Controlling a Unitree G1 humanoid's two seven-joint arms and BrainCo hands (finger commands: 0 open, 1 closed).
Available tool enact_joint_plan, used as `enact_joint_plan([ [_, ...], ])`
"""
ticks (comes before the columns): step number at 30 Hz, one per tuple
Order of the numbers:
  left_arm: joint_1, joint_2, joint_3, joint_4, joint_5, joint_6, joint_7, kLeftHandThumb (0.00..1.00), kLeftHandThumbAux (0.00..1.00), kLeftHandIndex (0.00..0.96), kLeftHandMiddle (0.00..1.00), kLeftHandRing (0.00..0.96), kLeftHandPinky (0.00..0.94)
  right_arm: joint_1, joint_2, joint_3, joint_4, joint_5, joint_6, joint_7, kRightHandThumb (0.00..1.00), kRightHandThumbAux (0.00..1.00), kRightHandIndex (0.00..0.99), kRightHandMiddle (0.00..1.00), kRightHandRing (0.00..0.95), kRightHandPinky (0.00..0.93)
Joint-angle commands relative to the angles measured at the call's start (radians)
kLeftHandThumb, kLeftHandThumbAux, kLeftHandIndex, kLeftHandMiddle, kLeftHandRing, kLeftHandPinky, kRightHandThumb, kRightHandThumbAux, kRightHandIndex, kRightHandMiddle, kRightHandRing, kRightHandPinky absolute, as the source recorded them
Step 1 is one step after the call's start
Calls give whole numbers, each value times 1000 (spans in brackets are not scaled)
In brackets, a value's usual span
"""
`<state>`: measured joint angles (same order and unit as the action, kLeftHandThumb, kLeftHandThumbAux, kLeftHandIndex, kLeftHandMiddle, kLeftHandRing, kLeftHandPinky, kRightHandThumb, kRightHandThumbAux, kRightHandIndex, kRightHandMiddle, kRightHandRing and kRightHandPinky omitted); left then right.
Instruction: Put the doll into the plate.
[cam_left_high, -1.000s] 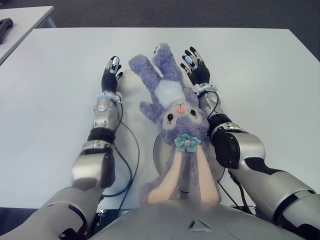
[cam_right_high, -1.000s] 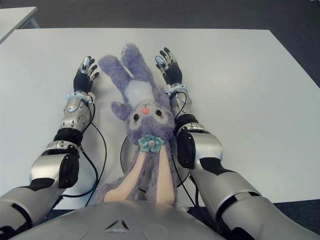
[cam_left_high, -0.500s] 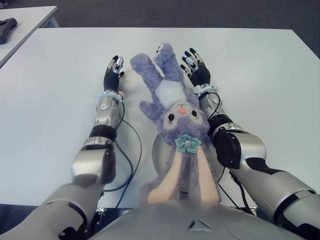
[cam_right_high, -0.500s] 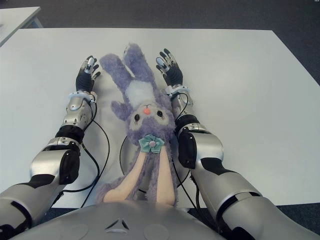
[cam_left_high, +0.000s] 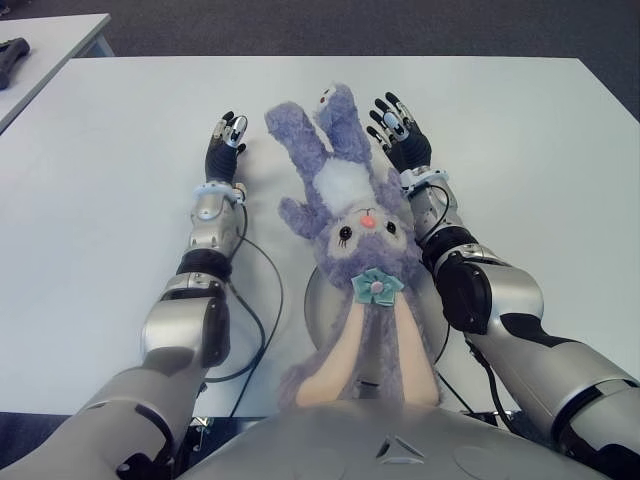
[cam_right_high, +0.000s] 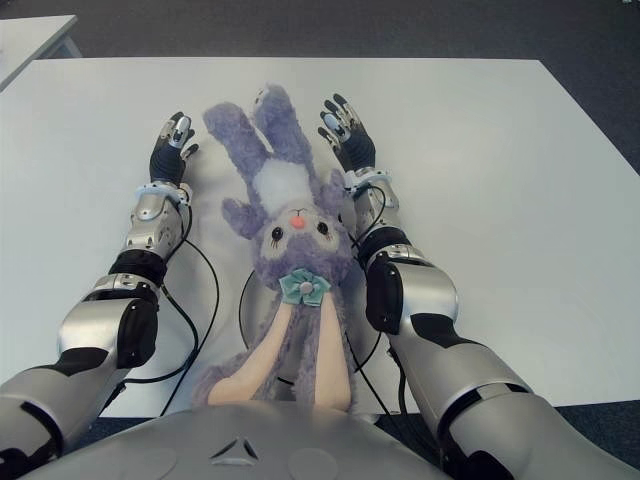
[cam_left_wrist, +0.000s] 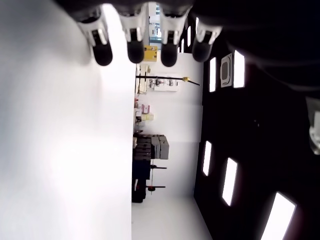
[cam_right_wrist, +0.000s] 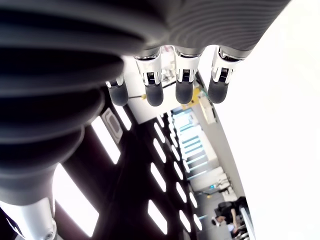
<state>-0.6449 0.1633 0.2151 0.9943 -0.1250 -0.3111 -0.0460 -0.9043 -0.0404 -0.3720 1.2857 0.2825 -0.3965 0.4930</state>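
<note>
Between the two outstretched arms on the white bench (cam_left_high: 520, 130), the purple plush rabbit doll (cam_left_high: 350, 215) lies belly-up, its ears over the grey plate (cam_left_high: 318, 300) near the robot, body and legs on bare bench beyond. Left hand (cam_left_high: 224, 145) shows just left of the doll, right hand (cam_left_high: 400, 135) close beside its leg; both released, fingers extended, grasping nothing. Step in hand: drawing the right hand away from the doll. Next move likely calls for moving both hands outward, away from the doll.

The doll (cam_left_high: 350, 215) lies along the centre line between both forearms, covering most of the plate (cam_left_high: 318, 300) at 6 o'clock. The white table (cam_left_high: 530, 150) is bare from 1 to 4 o'clock and from 8 to 11 o'clock; passage unobstructed there.
</note>
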Motion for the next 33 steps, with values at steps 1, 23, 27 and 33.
enact_joint_plan([
  [1,59,-35,-12,40,5,27,-15,0,412,41,84,11,0,18,3,-15,6,14,37,31,0,680,47,46,16,16],
  [23,94,-28,-23,110,12,-125,-124,0,419,94,108,32,0,-13,-147,-10,-7,-14,133,159,0,611,76,83,55,47],
  [27,83,-18,-12,134,4,-125,-120,0,416,83,96,24,0,7,-154,-1,8,-36,120,104,0,612,97,90,61,47],
  [33,54,-10,13,192,-7,-124,-106,0,426,79,91,25,0,33,-102,13,45,-71,111,-23,0,611,101,87,57,36],
])
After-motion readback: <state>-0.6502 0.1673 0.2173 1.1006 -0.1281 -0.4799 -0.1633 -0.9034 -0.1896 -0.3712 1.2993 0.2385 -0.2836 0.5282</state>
